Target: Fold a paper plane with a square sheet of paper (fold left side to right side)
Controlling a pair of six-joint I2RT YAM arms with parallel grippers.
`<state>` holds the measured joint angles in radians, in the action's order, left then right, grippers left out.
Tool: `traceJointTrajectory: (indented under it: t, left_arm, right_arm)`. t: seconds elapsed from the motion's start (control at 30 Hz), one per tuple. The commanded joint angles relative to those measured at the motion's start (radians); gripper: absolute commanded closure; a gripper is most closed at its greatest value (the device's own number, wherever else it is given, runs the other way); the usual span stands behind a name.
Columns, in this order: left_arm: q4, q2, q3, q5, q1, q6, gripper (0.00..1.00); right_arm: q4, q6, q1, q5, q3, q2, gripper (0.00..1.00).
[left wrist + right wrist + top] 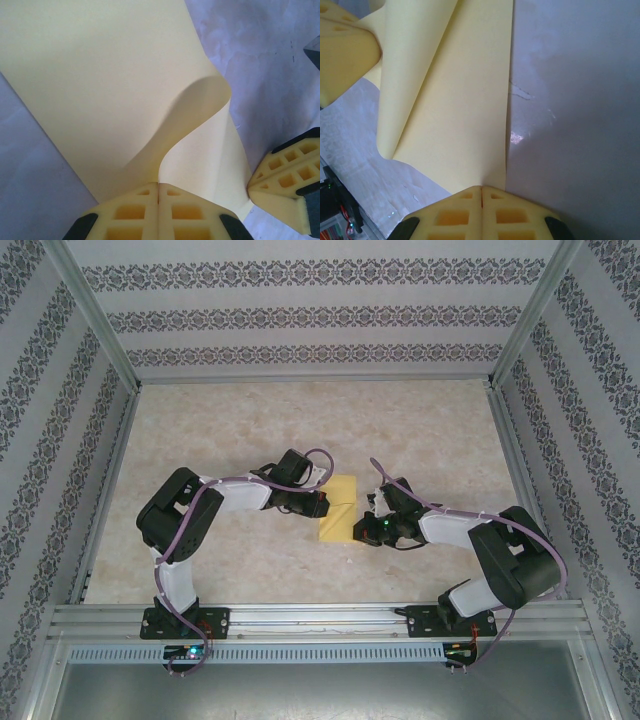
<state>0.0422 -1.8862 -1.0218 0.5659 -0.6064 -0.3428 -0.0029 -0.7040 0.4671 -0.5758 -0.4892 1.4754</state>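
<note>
Left jaws, right jaws pinch square sheet of paper (340, 512) curling between them.

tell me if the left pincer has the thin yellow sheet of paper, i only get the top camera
Observer: Yes. Left wrist view: the left pincer is shut on an edge of the thin yellow sheet of paper.
Operator: is the sheet flat there
Observer: No, the pinched part curls up in a loop over the flat part.
Operator: and the right pincer
Observer: The right pincer is shut, tips at the sheet's edge; pinching or pressing, I cannot tell.
</note>
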Motion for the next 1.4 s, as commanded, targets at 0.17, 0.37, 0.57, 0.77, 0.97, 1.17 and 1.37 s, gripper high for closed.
traceJointTrajectory:
  t: [0.17, 0.37, 0.57, 0.77, 0.97, 1.17, 1.37]
  left_arm:
    - [0.02, -0.016, -0.028, -0.017, 0.017, 0.028, 1.0]
    - [0.033, -0.023, -0.038, -0.024, 0.017, 0.037, 1.0]
    - [0.046, -0.016, -0.039, -0.033, 0.017, 0.045, 1.0]
    - [0.052, -0.021, -0.035, -0.039, 0.017, 0.051, 1.0]
    - [0.029, -0.041, -0.024, -0.031, 0.017, 0.042, 1.0]
    - [0.025, -0.05, -0.021, -0.027, 0.017, 0.042, 1.0]
    - [0.029, -0.05, -0.019, -0.029, 0.017, 0.041, 1.0]
  right_arm:
    - [-0.059, 0.021, 0.011, 0.069, 0.016, 0.031, 1.0]
    - [-0.059, 0.021, 0.011, 0.07, 0.016, 0.033, 1.0]
    - [-0.059, 0.021, 0.012, 0.071, 0.016, 0.034, 1.0]
    - [-0.059, 0.023, 0.013, 0.07, 0.015, 0.036, 1.0]
    - [-0.053, 0.021, 0.012, 0.056, 0.009, 0.029, 1.0]
    - [-0.044, 0.009, 0.01, 0.028, -0.005, -0.016, 0.98]
    - [-0.049, -0.015, -0.017, -0.001, -0.002, -0.12, 0.89]
